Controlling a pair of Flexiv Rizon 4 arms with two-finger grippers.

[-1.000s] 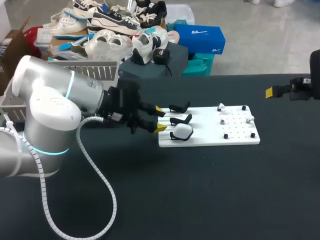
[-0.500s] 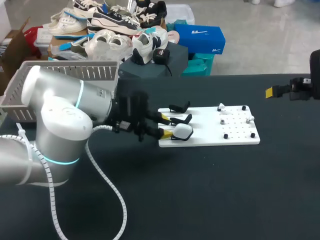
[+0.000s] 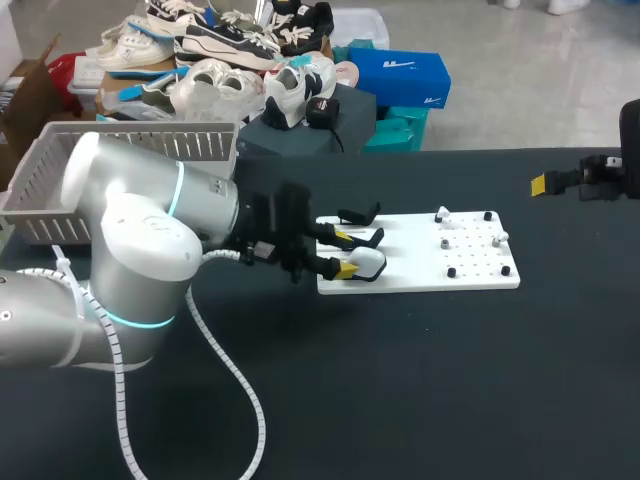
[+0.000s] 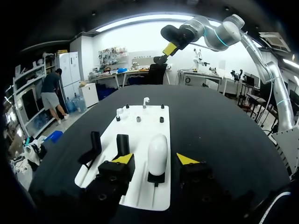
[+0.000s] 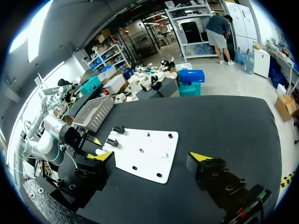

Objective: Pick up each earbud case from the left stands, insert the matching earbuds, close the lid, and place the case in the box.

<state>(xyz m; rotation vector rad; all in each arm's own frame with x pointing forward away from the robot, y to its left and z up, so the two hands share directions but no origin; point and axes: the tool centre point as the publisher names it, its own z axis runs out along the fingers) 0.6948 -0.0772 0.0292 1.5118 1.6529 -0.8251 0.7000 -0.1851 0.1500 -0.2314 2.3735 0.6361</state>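
Note:
A white earbud case [image 3: 367, 262] stands upright on the nearest black stand of the white board [image 3: 470, 272]. My left gripper [image 3: 345, 254] is open and straddles the case, yellow tips on either side. In the left wrist view the case [image 4: 157, 153] sits between the fingers with a gap on each side of my left gripper [image 4: 155, 159]. Two black stands [image 4: 122, 143] beside it are empty. Small white earbuds [image 3: 442, 215] rest on pegs at the board's far end. My right gripper [image 3: 558, 182] hangs open at the table's right edge, far from the board [image 5: 145, 151].
A grey wire basket [image 3: 52, 165] stands at the table's back left, behind my left arm. The left arm's white cable [image 3: 225, 375] loops over the dark tabletop in front. Black pegs [image 3: 452, 271] dot the board's right half.
My left gripper has moved right along the table to the board, and its fingers now stand on either side of the case. The right arm has not moved.

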